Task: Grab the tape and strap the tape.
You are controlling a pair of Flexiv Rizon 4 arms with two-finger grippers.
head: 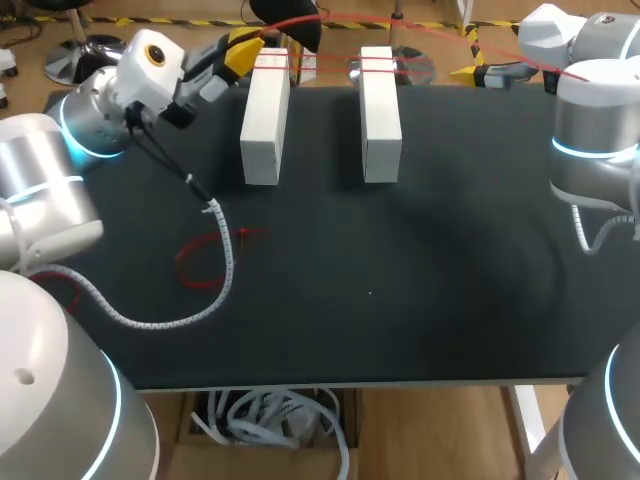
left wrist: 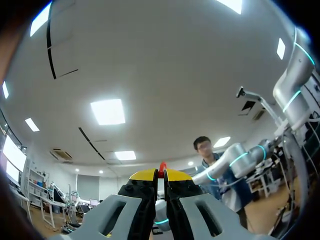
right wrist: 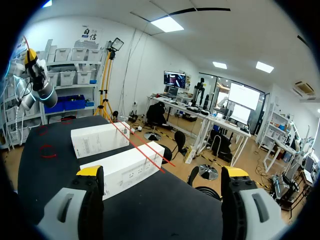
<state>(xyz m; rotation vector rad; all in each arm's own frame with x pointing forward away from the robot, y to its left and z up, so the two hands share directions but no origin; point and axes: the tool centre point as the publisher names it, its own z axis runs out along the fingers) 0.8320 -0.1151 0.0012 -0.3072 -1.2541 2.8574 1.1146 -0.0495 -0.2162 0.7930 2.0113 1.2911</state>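
left jaws: clamped on red tape [left wrist: 162,167] | right jaws: apart, empty | step: probably strapping white blocks [head: 265,115] | tip: hold tape taut, level across both

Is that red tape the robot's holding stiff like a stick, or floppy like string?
The red tape pinched in the left gripper looks thin, so it's probably very light. It's likely floppy too: another piece lies curled on the table. It seems straight only where it's stretched tight across the white boxes.
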